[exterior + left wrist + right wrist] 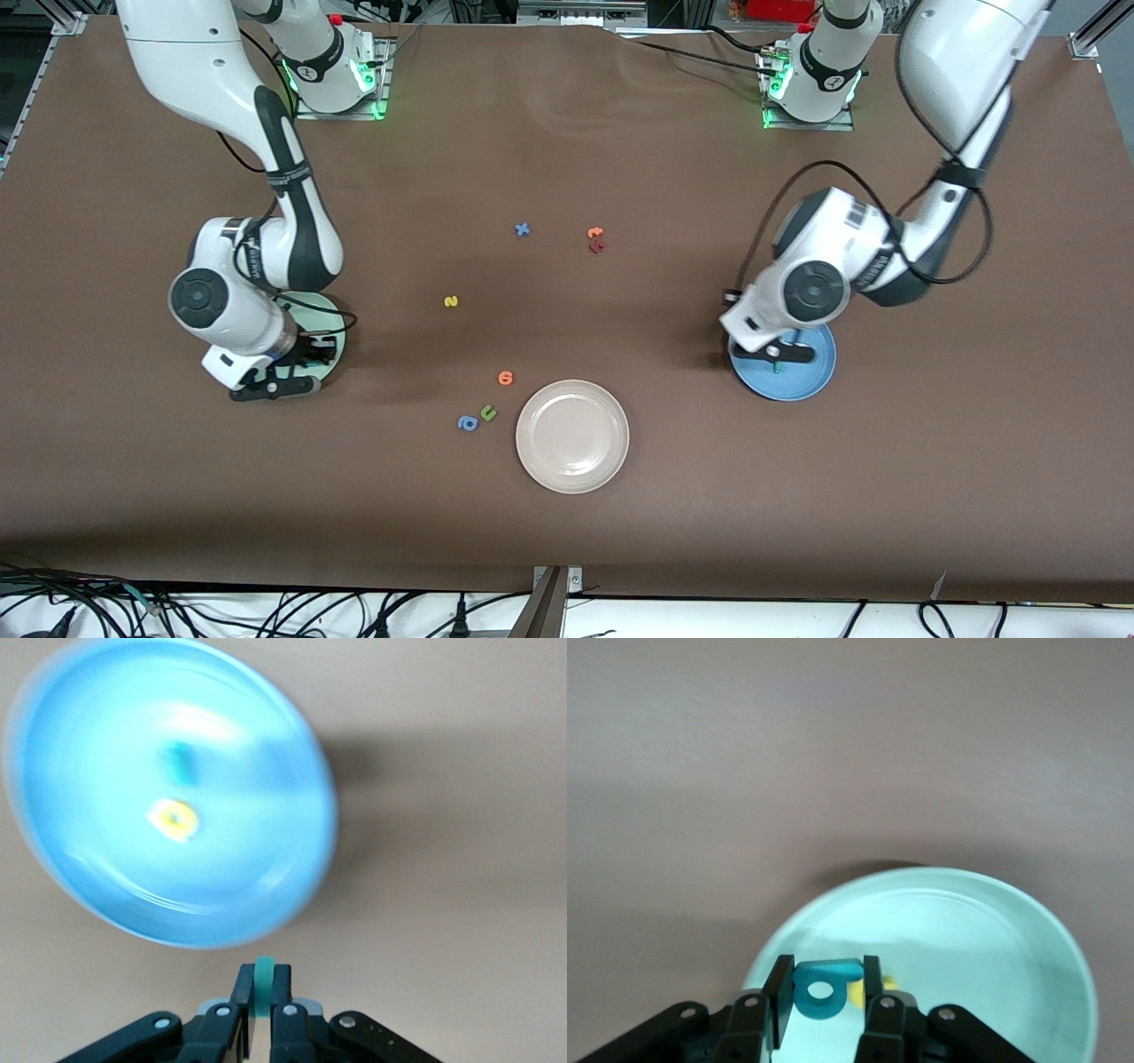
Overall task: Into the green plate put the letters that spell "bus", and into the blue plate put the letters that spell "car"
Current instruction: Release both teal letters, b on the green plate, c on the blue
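Teal "b" (pixel 821 989) between right jaws, over green plate (pixel 992 930)

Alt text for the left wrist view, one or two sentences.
The left end effector, shut on a thin teal letter, hangs over a blue plate. The plate holds a yellow letter and a teal one.

Plates and letters, part sorted
Blue plate (pixel 106 744), toward the left arm's end, holds a yellow "a" (pixel 174 819) and a teal letter (pixel 181 762); another teal piece (pixel 264 985) is pinched edge-on above it. Over the green plate (pixel 992 930), at the right arm's end, the teal "b" (pixel 822 989) is gripped upright, a yellow letter (pixel 866 992) beneath. The yellow "s" (pixel 451 302) lies mid-table
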Available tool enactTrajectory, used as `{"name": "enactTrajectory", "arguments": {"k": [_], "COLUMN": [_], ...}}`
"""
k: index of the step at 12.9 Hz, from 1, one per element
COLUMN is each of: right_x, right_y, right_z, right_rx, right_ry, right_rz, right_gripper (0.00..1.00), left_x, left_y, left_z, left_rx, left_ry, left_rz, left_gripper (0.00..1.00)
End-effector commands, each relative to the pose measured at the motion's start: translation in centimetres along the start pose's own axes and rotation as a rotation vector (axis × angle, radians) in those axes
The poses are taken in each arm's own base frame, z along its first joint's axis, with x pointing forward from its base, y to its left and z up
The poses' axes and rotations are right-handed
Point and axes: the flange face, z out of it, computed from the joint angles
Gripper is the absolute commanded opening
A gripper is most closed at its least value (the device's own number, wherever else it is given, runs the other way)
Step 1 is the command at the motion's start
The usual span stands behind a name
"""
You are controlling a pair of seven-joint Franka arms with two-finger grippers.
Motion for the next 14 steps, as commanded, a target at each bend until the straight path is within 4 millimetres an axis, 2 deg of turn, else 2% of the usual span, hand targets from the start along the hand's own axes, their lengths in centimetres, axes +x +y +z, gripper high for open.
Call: {"name": "enactTrajectory", "arguments": {"k": [1,2,3,4,5,6,8,9,10,11,14], "right_x": [-1.0,-1.1,-1.2,-1.3,-1.3,-1.3,-1.1,-1.4,-1.4,-1.4,-1.9], "right_y": [1.5,2.2,2.7,3.0,3.0,3.0,2.8,2.0,0.2,-2.5,-11.4], "right_z": [0.6,1.2,2.2,2.8,2.9,2.4,0.1,-1.4,-2.7,-3.7,-4.7], "right_rx": [0.006,-0.002,-0.007,-0.01,-0.01,-0.007,0.013,0.033,0.053,0.069,0.111], "right_ry": [-0.021,-0.026,-0.037,-0.045,-0.046,-0.045,-0.028,-0.049,-0.059,-0.052,-0.059], "right_rz": [-0.039,-0.03,-0.023,-0.019,-0.015,-0.013,0.002,0.043,0.095,0.131,0.27], "right_gripper": [0.21,0.24,0.33,0.52,0.89,0.99,0.99,0.99,0.99,0.99,0.99], "left_x": [0.0,0.1,0.2,0.3,0.4,0.3,0.5,0.5,0.5,0.3,-0.9], "left_y": [-1.5,-1.6,-2.3,-2.4,-2.5,-2.4,-2.5,-2.4,-2.2,-2.2,-4.2], "left_z": [0.5,0.6,0.7,1.1,0.9,0.6,-0.6,-1.7,-3.9,-6.8,-14.4], "left_rx": [0.078,0.089,0.084,0.079,0.073,0.07,0.064,0.067,0.063,0.033,-0.033], "left_ry": [0.013,0.016,0.012,0.005,0.005,0.01,0.028,0.029,0.023,0.003,-0.058], "left_rz": [0.052,0.056,0.045,0.042,0.038,0.037,0.029,0.028,0.023,0.005,-0.047], "left_gripper": [0.0,0.04,0.44,0.98,1.0,1.0,1.0,1.0,1.0,1.0,1.0]}}
